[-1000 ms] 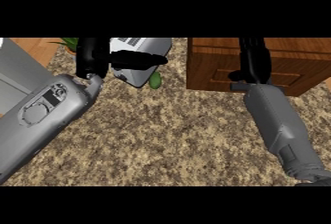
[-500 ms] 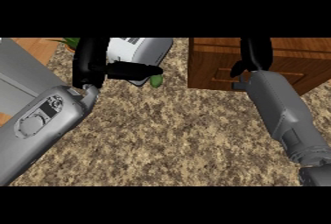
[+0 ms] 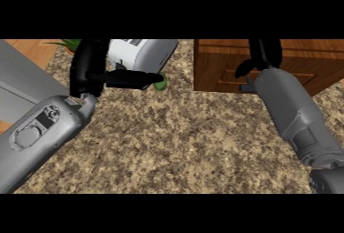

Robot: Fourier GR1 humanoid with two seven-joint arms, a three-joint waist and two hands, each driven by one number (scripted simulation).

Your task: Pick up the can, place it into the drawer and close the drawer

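A white and grey appliance (image 3: 146,51) lies tilted at the top of the head view, left of centre. My left hand (image 3: 91,63) is in front of it, with the thumb (image 3: 131,78) lying across its lower side. The appliance's far end is cut off by the view's top edge. The wooden drawer unit (image 3: 222,63) stands at the upper right, its front panel facing me. My right hand (image 3: 264,51) is in front of that panel, and its upper part runs out of the view.
A speckled brown counter (image 3: 181,136) fills the middle. A grey slab (image 3: 23,77) lies along the left edge. A small green thing shows just below the appliance, and green leaves at the top left.
My left hand has moved a little down and to the left in the view. My right forearm has moved up toward the drawer unit.
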